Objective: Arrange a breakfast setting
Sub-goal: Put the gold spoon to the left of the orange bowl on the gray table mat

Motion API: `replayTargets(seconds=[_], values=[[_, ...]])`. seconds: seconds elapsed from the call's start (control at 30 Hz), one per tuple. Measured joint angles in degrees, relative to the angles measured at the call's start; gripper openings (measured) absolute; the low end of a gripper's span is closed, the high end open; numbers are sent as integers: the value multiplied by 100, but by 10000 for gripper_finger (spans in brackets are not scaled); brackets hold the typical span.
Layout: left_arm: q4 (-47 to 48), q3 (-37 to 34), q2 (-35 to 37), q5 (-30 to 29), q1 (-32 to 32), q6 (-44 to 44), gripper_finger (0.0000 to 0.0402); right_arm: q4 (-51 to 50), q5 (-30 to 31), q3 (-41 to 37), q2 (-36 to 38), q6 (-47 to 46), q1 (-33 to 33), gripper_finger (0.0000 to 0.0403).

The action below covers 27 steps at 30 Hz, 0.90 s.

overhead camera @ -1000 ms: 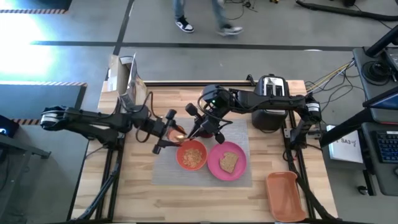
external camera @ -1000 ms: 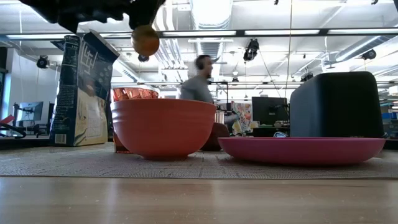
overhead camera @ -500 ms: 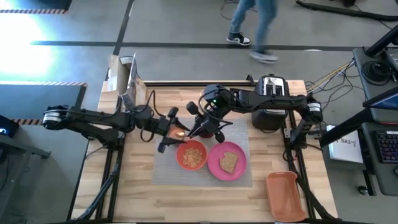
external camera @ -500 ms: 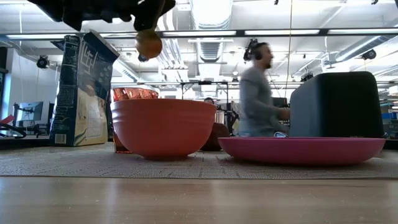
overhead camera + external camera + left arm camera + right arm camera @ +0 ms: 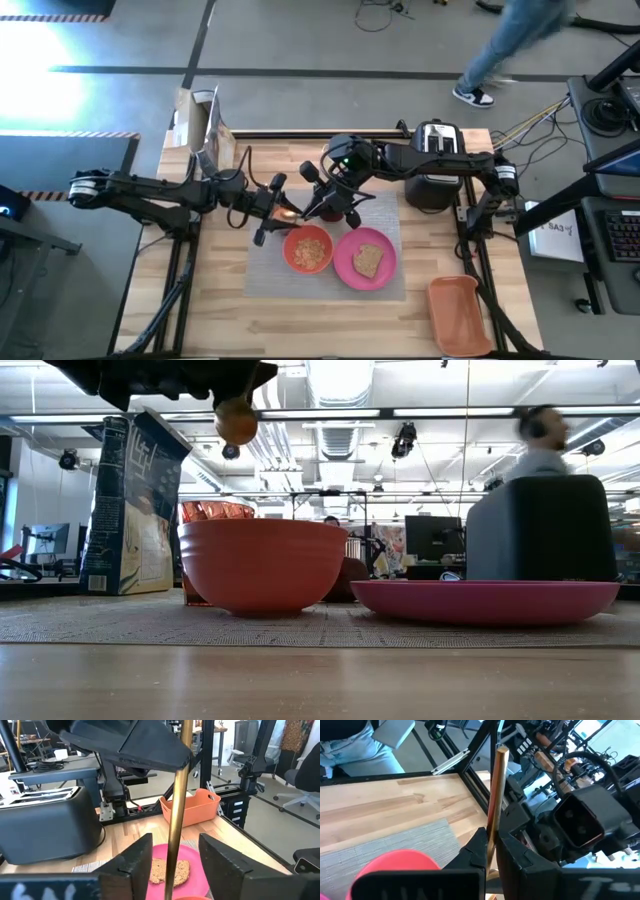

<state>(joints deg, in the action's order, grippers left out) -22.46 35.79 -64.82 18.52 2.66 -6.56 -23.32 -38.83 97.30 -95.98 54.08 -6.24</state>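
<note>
A gold spoon (image 5: 290, 212) is held in the air over the grey placemat (image 5: 385, 222), between my two grippers. My right gripper (image 5: 318, 206) is shut on it. My left gripper (image 5: 268, 212) is open, and its fingers stand on either side of the handle (image 5: 175, 820) without touching it. The orange bowl (image 5: 309, 250) holds cereal. The pink plate (image 5: 365, 262) holds the toast (image 5: 368, 261). Both rest on the placemat. The orange cup (image 5: 215, 512) stands behind the bowl. The apple is hidden. My right gripper pinches the spoon's handle (image 5: 491, 837) between its two fingers. The handle runs forward along the fingers, and its squared free end (image 5: 501, 751) sticks out past them. The spoon is lifted clear, and its bowl (image 5: 237, 422) hangs above the orange bowl's height.
A black-and-silver toaster (image 5: 435, 145) stands at the far right. An orange tray (image 5: 458, 315) lies at the near right corner. A cereal box (image 5: 200, 125) stands at the far left. A person (image 5: 510, 40) walks beyond the far edge. Bare wood lies near left.
The spoon's bowl has dipped a little and come back up under the grippers. Both grippers stay close together over the placemat. The person beyond the far edge has walked toward the right.
</note>
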Motion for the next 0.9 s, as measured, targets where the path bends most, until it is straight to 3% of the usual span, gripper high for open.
replayTargets(seconds=[0.4,0.77,0.9], values=[[48,0,-20,9,0,-98,14,-80,-2,58,0,-156,37,13],[208,-2,-14,109,7,-155,5,-126,435,98,0,-1318,44,15],[233,-2,-10,112,7,-178,4,-137,465,98,0,-1713,42,39]])
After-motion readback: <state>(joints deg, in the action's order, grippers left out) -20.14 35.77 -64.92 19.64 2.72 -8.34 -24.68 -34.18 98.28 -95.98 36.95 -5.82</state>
